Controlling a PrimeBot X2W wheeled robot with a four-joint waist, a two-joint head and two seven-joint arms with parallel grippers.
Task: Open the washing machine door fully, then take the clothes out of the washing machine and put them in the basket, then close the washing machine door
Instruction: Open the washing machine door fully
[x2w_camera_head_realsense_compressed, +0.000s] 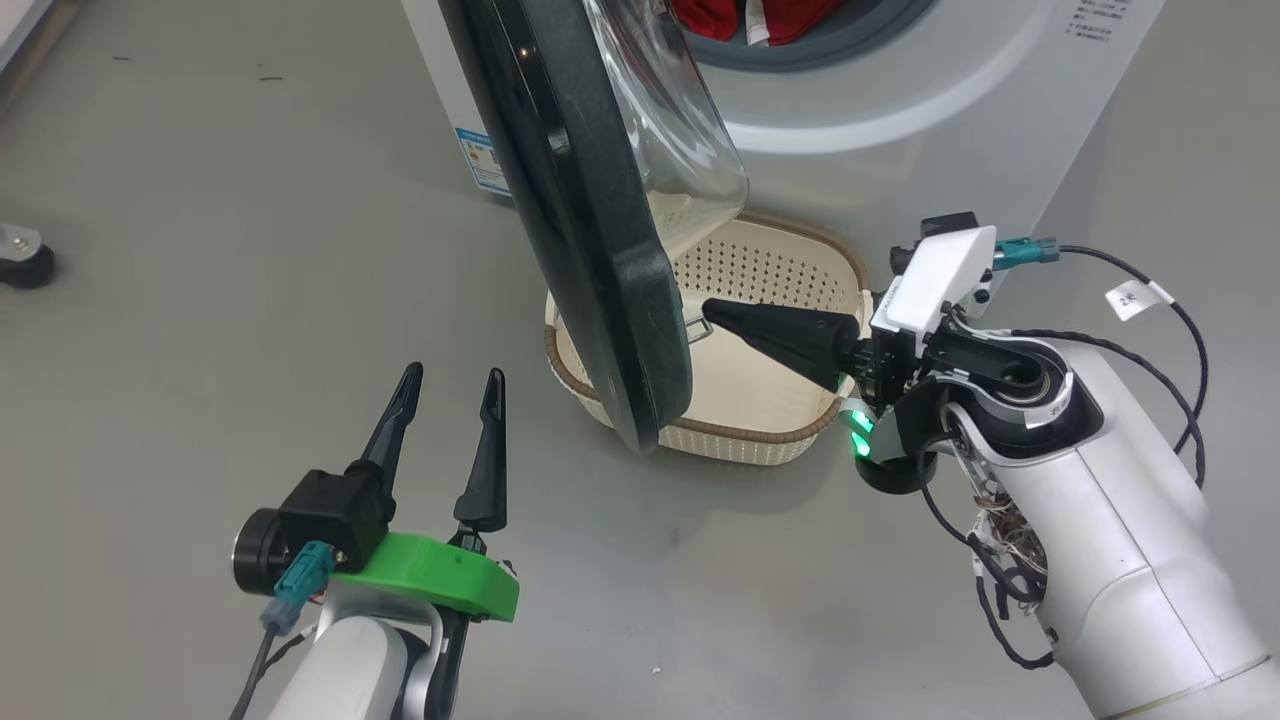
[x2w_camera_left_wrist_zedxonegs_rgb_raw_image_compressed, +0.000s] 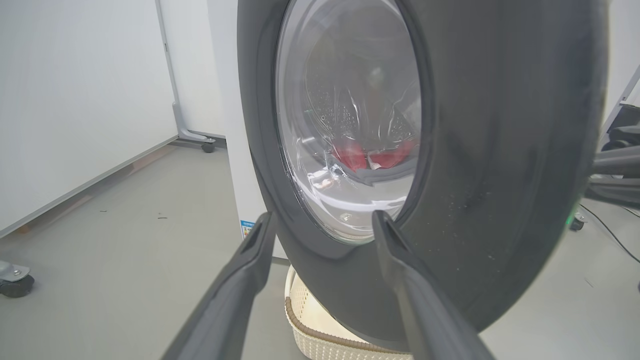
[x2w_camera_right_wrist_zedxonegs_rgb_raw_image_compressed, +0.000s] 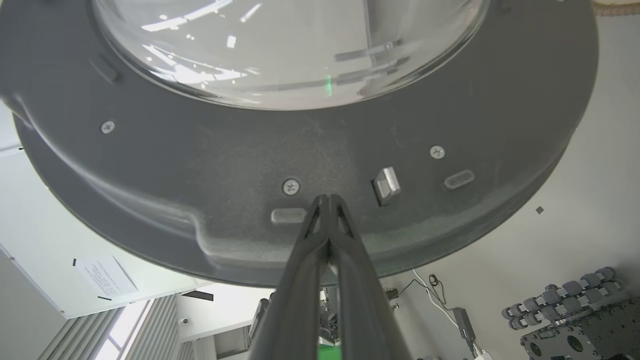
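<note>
On the grey floor (x2w_camera_head_realsense_compressed: 180, 330), at the far left, a small caster wheel (x2w_camera_head_realsense_compressed: 25, 262) stands well apart from everything else. To the right of it, low in the head view, the left claw (x2w_camera_head_realsense_compressed: 453, 372) hangs above the floor with its two fingers spread wide and nothing between them. It points toward the outer face of the washing machine door (x2w_camera_head_realsense_compressed: 590, 250), near it but not touching.

The door stands partly open and is seen almost edge-on. Its dark rim is toward the left claw and its glass bowl (x2w_camera_head_realsense_compressed: 670, 130) is toward the washing machine (x2w_camera_head_realsense_compressed: 900, 110). The red clothes (x2w_camera_head_realsense_compressed: 715, 18) lie inside the machine, behind the grey gasket (x2w_camera_head_realsense_compressed: 800, 50).

Under the lower edge of the door the basket (x2w_camera_head_realsense_compressed: 760, 435) sits on the floor, just in front of the machine, and the door hangs over its left part. From the right, the right claw (x2w_camera_head_realsense_compressed: 708, 311) reaches across above the basket, its fingers pressed together and holding nothing. Its tip seems to touch the inner face of the door, just beside the metal latch (x2w_camera_right_wrist_zedxonegs_rgb_raw_image_compressed: 386, 182). The door stands between the two claws.
</note>
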